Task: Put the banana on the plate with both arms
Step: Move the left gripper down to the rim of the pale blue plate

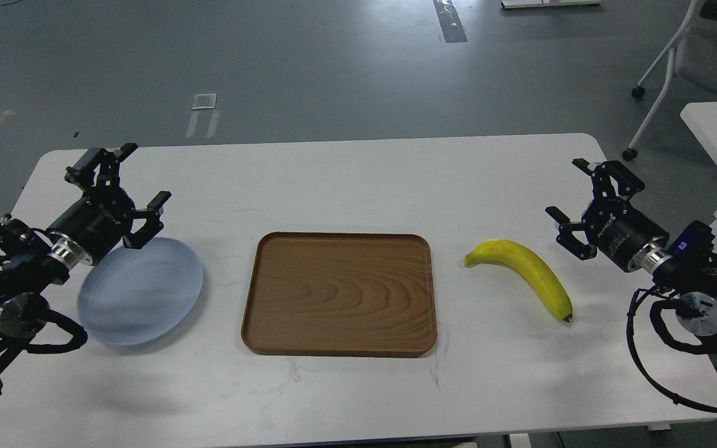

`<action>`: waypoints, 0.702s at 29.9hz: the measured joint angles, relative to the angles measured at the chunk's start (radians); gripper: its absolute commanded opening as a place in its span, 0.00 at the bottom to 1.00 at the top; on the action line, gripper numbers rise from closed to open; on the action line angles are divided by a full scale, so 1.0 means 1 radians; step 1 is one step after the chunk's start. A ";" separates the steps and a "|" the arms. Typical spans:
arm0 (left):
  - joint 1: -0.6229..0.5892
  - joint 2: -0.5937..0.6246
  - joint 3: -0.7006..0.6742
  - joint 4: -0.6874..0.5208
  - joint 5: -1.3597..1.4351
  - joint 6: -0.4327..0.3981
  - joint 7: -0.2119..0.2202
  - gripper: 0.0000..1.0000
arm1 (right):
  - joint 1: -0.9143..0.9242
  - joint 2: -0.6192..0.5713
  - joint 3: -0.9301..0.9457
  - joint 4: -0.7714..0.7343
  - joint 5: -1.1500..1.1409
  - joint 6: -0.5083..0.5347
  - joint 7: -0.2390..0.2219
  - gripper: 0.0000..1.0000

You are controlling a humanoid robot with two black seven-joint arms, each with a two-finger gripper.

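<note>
Left arm (28, 267): black, silver wrist ring, enters from the left edge and reaches up and to the right over the table's left end.
Left gripper (127, 182): fingers spread wide apart, nothing between them; it sits above the far-left rim of the plate, with the nearer finger overlapping that rim in this view. It does not touch the plate.
Plate (140, 291): round, shallow, pale blue-grey, faint concentric rings; flat on the table just left of the tray, apart from it, nothing on it.
Table (346, 180): white, rounded corners, carries the plate, tray and banana.
Tray (340, 292): rectangular, brown wood-grain, raised rim, at table centre between plate and banana; nothing on it.
Banana (529, 270): bright yellow, curved, lying flat on the table right of the tray; greenish stem end points toward the tray, dark tip points toward the near right. It touches neither tray nor plate, and is well apart from the plate, with the tray between them.
Right gripper (573, 193): fingers wide apart, holding nothing; it is near the banana, up and to the right of the banana's middle, not touching it.
Right arm (676, 274): black, silver wrist ring, looped black cable, enters from the right edge.
Chair (694, 56): white-framed, on castors, on the grey floor beyond the table's far right corner.
</note>
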State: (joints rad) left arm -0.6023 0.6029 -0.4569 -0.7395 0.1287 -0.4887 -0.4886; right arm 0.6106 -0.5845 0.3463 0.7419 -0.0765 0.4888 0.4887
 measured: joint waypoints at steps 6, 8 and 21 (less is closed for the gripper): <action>-0.052 0.075 0.000 0.029 0.016 0.000 0.000 1.00 | 0.005 -0.004 0.000 0.004 0.000 0.000 0.000 1.00; -0.065 0.112 0.006 0.015 0.052 0.000 0.000 1.00 | 0.006 -0.006 0.000 0.003 -0.001 0.000 0.000 1.00; -0.133 0.367 0.008 -0.370 1.137 0.017 0.000 1.00 | 0.010 -0.001 -0.003 0.010 -0.003 0.000 0.000 1.00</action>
State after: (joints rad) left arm -0.7355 0.9701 -0.4493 -1.1094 1.2655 -0.4721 -0.4888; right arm 0.6206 -0.5856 0.3431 0.7514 -0.0797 0.4888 0.4887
